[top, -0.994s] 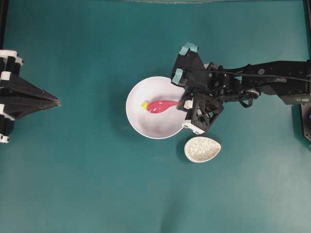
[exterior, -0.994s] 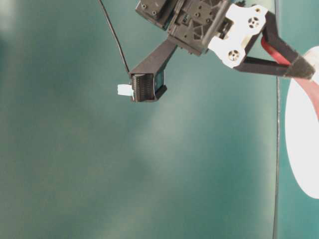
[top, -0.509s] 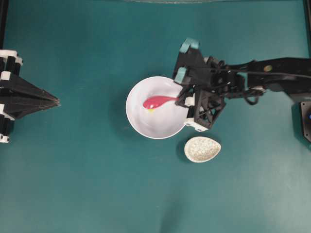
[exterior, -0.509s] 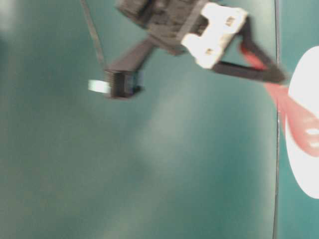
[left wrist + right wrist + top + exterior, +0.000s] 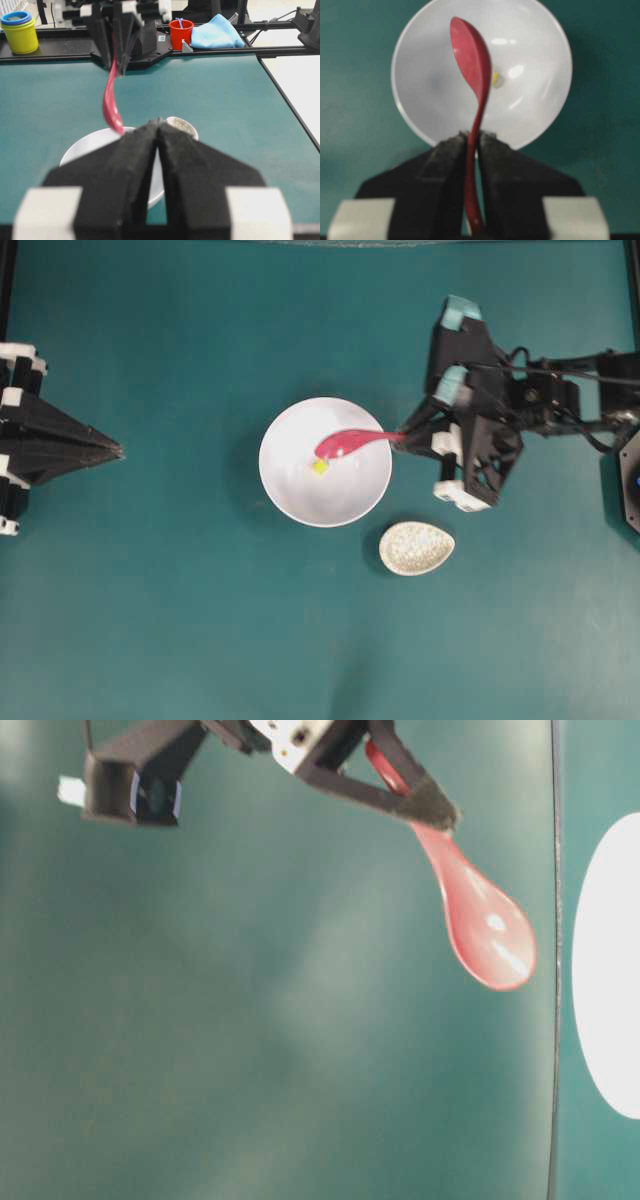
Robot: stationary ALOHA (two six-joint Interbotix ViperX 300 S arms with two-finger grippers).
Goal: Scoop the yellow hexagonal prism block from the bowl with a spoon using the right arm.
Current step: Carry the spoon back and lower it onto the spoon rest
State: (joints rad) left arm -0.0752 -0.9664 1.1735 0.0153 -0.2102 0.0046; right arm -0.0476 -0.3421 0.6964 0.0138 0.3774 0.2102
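At the centre of the teal worktop (image 5: 180, 620) we see the large round glossy white bowl (image 5: 290, 495). The tiny bright yellow hexagonal prism block (image 5: 320, 467) lies on the bowl's floor, just off centre, uncovered. The glossy pink-red soup spoon (image 5: 345, 443) hangs above it: its scoop sits over the bowl's upper half, just at one o'clock from the block, and its handle crosses the rim at three o'clock. From the table-level view the scoop floats free in the air, clear of the white rim. The scoop looks empty.

We find the right tool (image 5: 405, 435) just outside that rim at three o'clock, its black fingers (image 5: 492, 165) pressed together on the spoon's handle. The right wrist view shows the handle pinched between them, with the scoop above the bowl.

The small speckled beige oval rest (image 5: 417, 547) lies at five o'clock from the bowl, near the rim but apart from it.

Far out at nine o'clock the left tool (image 5: 112, 450) points toward the bowl with its fingers together on nothing. Bare teal cloth runs between its tip and the bowl's left rim.
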